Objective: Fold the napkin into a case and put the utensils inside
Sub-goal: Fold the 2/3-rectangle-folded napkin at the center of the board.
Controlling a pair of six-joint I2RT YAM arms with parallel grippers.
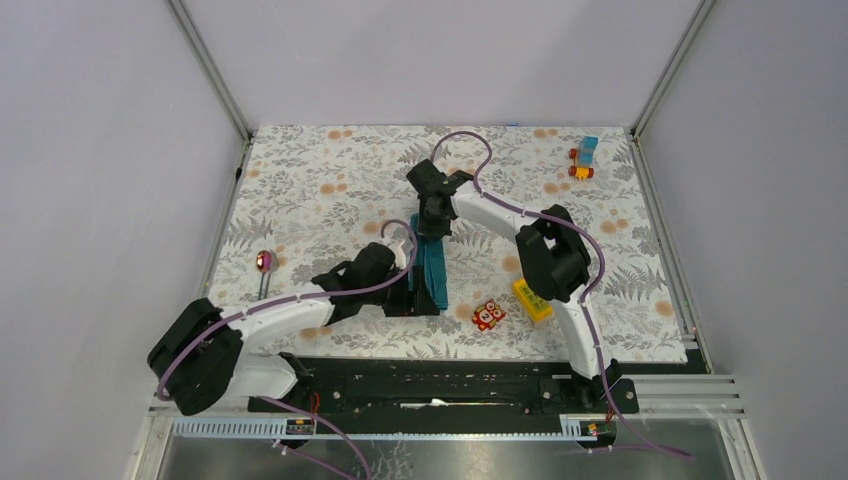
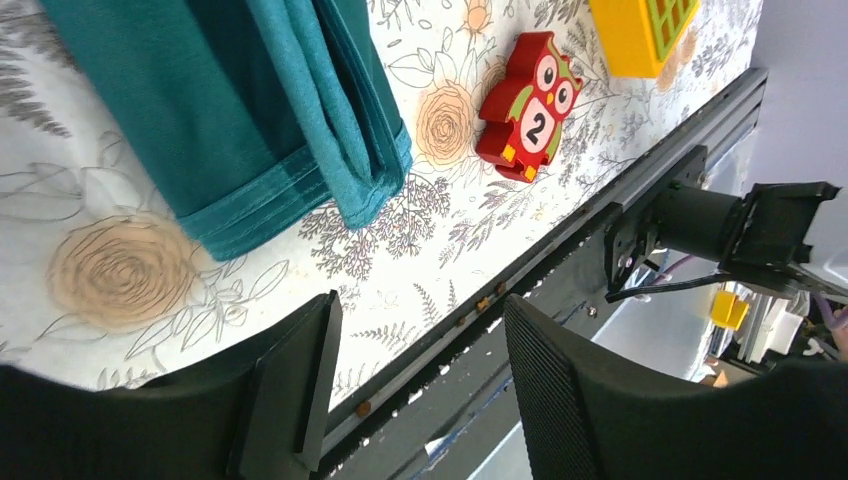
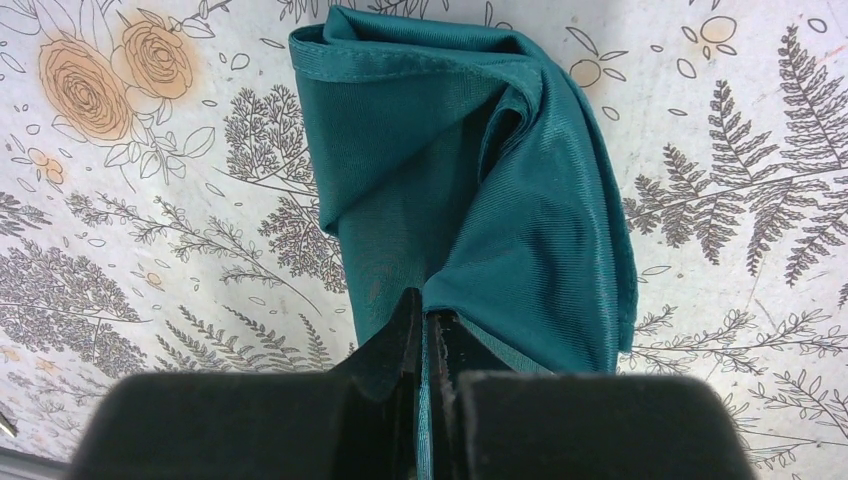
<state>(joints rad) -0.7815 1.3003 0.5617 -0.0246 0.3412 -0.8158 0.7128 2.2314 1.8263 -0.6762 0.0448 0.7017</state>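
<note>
The landmark here is the teal-green fabric napkin (image 1: 434, 268), lying as a narrow folded strip in the middle of the floral-printed surface (image 1: 320, 180); going from left to right, a slim spoon with a shiny pink-red bowl and thin bluish handle (image 1: 263, 270) is resting well to the left of the napkin, untouched; the left pincer (image 2: 415, 385) is hovering just beside the napkin's near end, its dark fingers (image 2: 295, 385) standing apart and holding nothing, the folded hem lying free on the surface beyond them; the right pincer (image 3: 428, 345) is sitting at the napkin's far end, clenched on a gathered edge of the cloth, which is bunching and twisting slightly there; to the right of the napkin's near end a small red owl toy bearing the number two (image 2: 528, 105) is lying, and just right of that a yellow gridded block (image 1: 532, 299); far beyond the napkin, toward the right back corner, a little blue and orange toy (image 1: 585, 158) is standing.

The step in hand appears to be the folding itself; the case is looking narrow but loose and not yet flattened. The next move likely calls for the right pincer laying its pinched edge down squarely, and the left pincer moving farther up the napkin to close beside the right one.
</note>
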